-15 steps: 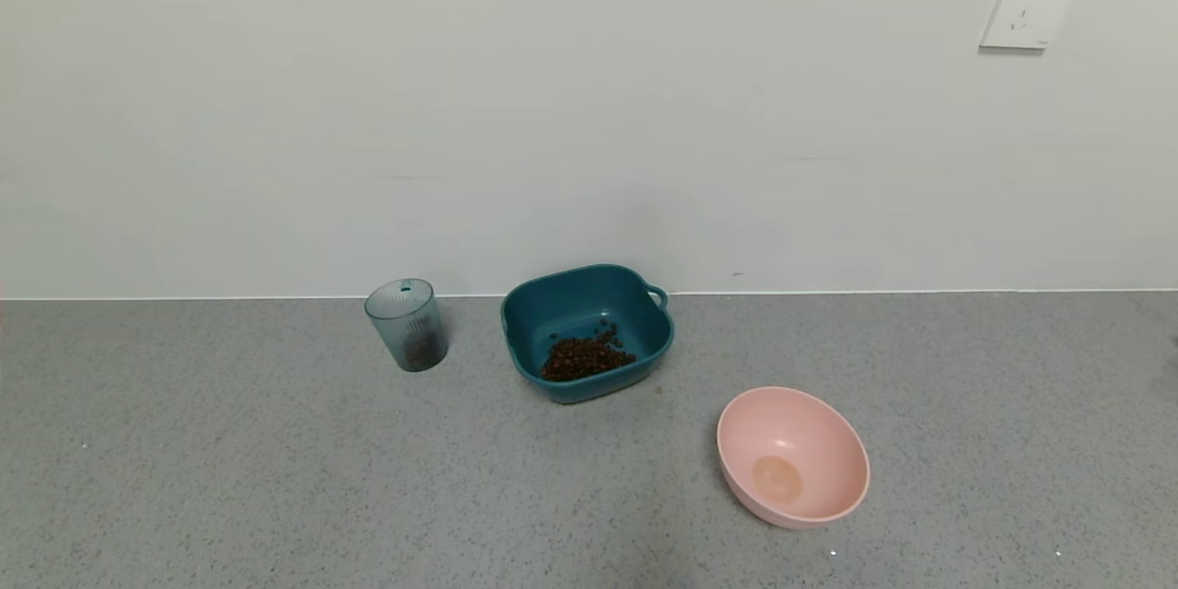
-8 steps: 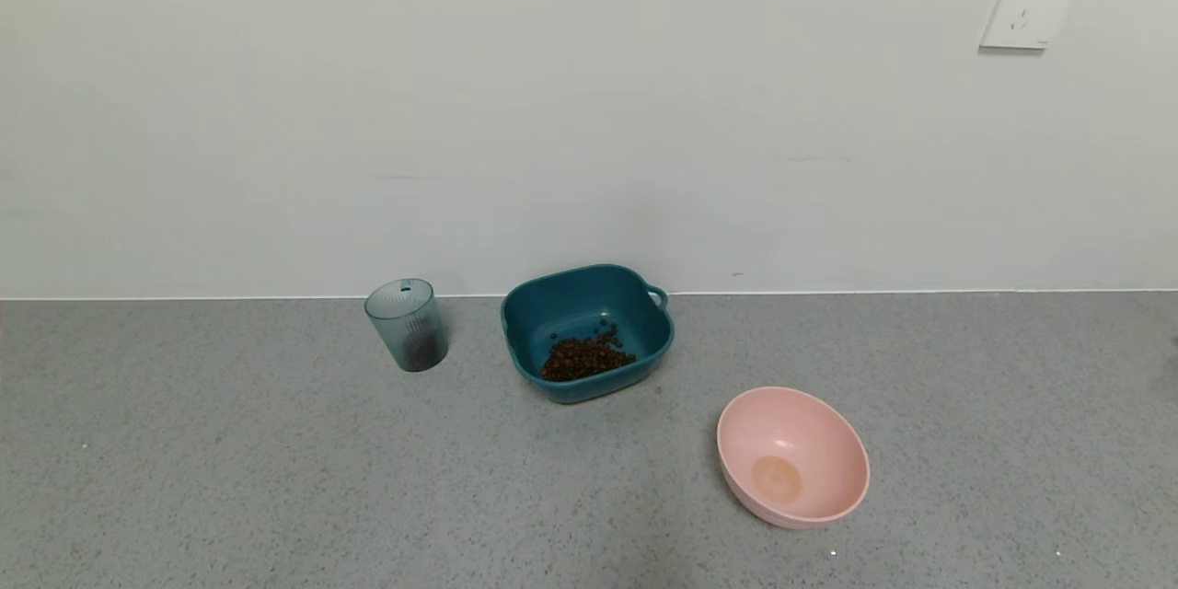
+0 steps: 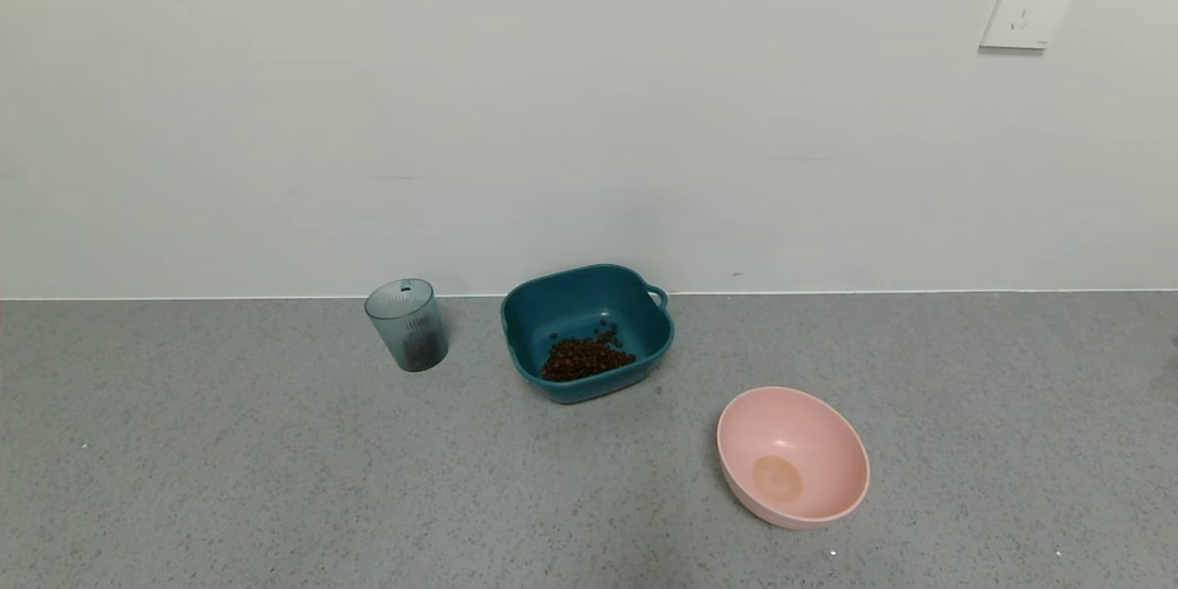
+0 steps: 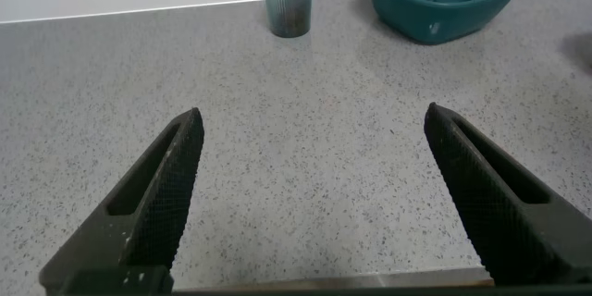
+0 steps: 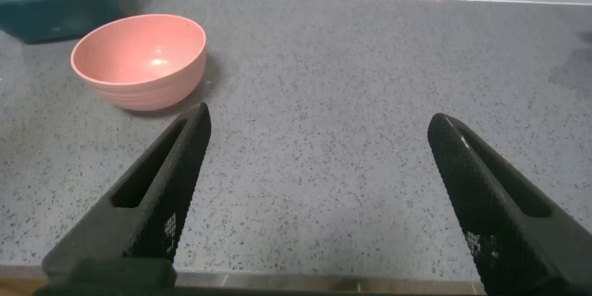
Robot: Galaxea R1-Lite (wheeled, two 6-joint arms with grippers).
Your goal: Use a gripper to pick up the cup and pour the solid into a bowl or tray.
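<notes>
Currently the cup stands upright on the desk, just left of the basin holding the pellets. Left gripper, fingers spread and empty, faces it from well back; nearer arm. Right gripper likewise spread, near the pink bowl.

Neither arm shows in the head view. The cup carries a dark patch low inside — too murky through its wall to name. In the right wrist view the teal basin is clipped at the frame's corner, only rim and wall showing — its pellets lie out of sight there.
</notes>
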